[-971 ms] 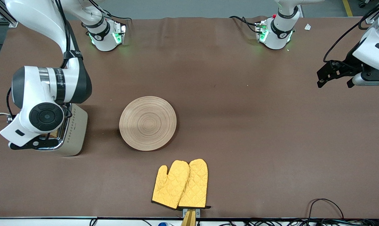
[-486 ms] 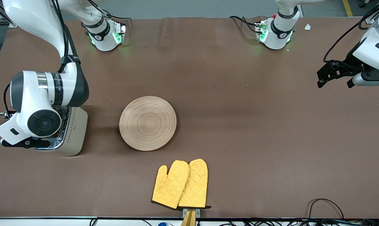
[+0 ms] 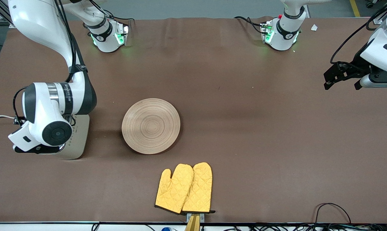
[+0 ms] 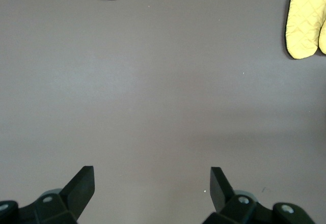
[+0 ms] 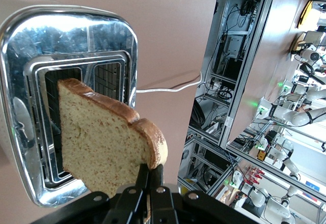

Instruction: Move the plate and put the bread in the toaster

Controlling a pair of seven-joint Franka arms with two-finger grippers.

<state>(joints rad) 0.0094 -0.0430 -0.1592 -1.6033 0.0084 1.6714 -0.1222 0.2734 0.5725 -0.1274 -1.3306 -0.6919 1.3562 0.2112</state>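
Low in the frame lay yellow oven mitts (image 3: 184, 188). Mid-frame sat the plate (image 3: 151, 125). At frame left, the right gripper (image 5: 149, 187) pinched the bread (image 5: 104, 140) over the toaster (image 3: 76, 141). Upper right, the left gripper (image 4: 152, 186) waited, jaws spread, empty.

Tan ring-grooved plate (image 3: 151, 125), speckled light-brown bread (image 5: 104, 140), cream dot-marked chrome-topped toaster (image 3: 78, 138), yellow quilted mitts (image 3: 184, 188).
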